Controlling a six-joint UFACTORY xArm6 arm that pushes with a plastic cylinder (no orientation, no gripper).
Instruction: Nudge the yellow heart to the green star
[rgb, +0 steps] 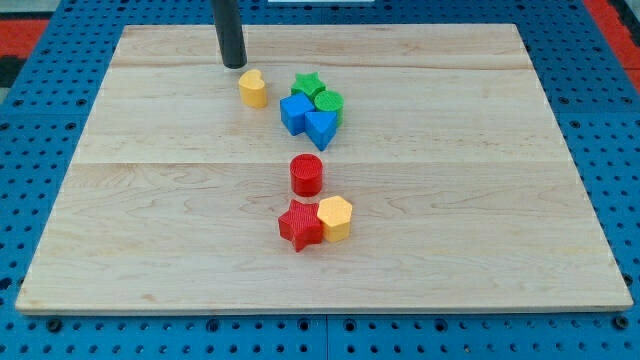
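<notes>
1. My tip (234, 66) is sitting just beside the yellow heart (253, 88), at about its ten o'clock; whether it is touching, I cannot tell. (There is no gripper here, only a bare rod, so nothing is opening, closing or holding.)
2. The yellow heart is lying near the green star (308, 85), at the star's nine o'clock, with a bare gap showing between them, so I am judging the nudge unfinished: a short push toward three o'clock is remaining.
3. Crowding the star are a green cylinder (329, 103), a blue cube (295, 112) and a blue triangle (321, 128).
4. Toward six o'clock a red cylinder (306, 174), red star (300, 225) and yellow hexagon (335, 217) are lying well apart from the action.
</notes>
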